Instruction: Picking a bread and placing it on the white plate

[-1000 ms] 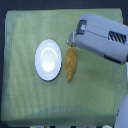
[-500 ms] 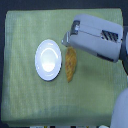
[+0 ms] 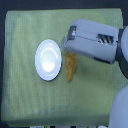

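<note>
Lying just beside the white plate [image 3: 48,60], the bread [image 3: 70,70] sat partly under the gripper [image 3: 65,44], whose jaws were too blurred to judge; a grasp near its tapered end might let it slip.

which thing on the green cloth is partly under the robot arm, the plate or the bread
The bread: its upper end is hidden beneath the gripper, while the white plate lies fully in view to its left.
</note>
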`<state>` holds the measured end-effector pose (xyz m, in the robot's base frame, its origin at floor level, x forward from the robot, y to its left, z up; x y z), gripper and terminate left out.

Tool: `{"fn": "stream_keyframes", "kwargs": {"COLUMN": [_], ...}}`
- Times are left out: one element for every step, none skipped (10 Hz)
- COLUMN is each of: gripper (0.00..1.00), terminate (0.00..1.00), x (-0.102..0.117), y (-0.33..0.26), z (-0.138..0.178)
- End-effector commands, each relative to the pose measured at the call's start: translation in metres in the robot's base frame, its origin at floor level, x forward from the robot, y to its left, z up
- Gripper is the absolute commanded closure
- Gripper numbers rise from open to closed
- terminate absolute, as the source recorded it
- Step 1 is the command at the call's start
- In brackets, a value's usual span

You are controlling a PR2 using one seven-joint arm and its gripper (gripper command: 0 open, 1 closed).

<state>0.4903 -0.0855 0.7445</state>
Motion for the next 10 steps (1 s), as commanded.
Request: {"fn": "stream_keyframes", "kwargs": {"gripper": [0.00,0.00,0.00,0.00,1.00,1.00,1.00,1.00,1.00,1.00], "terminate": [0.00,0.00,0.00,0.00,0.00,0.00,0.00,0.00,0.00,0.00], "x": [0.003,0.005,0.005,0.002,-0.002,-0.004,-0.003,0.000,0.003,0.005], "y": [0.012,0.011,0.010,0.009,0.009,0.009,0.007,0.005,0.003,0.003], "z": [-0.027,-0.029,-0.029,-0.026,-0.023,-0.021,-0.020,-0.018,-0.017,-0.015]}}
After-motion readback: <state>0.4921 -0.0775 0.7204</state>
